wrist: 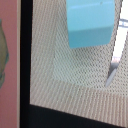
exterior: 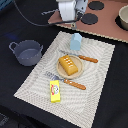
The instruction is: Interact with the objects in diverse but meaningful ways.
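Butter (exterior: 55,91) closest to the camera in the exterior view, lying flat on the near part of the mat (exterior: 35,85), yellow with a little label on top. Just past it, a wooden-handled fork (exterior: 66,81) running diagonally across the mat, right beside the plate (exterior: 60,73). Bread (exterior: 69,65) sitting on that plate, orange-yellow with pale dots on top, roughly mid-mat. Knife (exterior: 80,57) on the far side of the plate, handle pointing to the exterior view's right. Carton (exterior: 76,41) upright near the mat's far edge, pale blue, close to the knife's blade end. Grey pot (exterior: 26,52) off the mat on the dark tabletop (exterior: 115,100), over at the exterior view's left, two handles, looks empty as far as visible. Pinkish toy stove board (exterior: 107,27) at the back with black burner circles. Gripper (exterior: 73,24) hanging above the far edge of the mat, just behind the carton and not touching it. Wrist view pretty much filled with the carton (wrist: 91,22) and mat weave (wrist: 70,90), plus the knife tip (wrist: 111,75) poking in. Fingers: can't tell if spread or closed, too blurry and mostly hidden.
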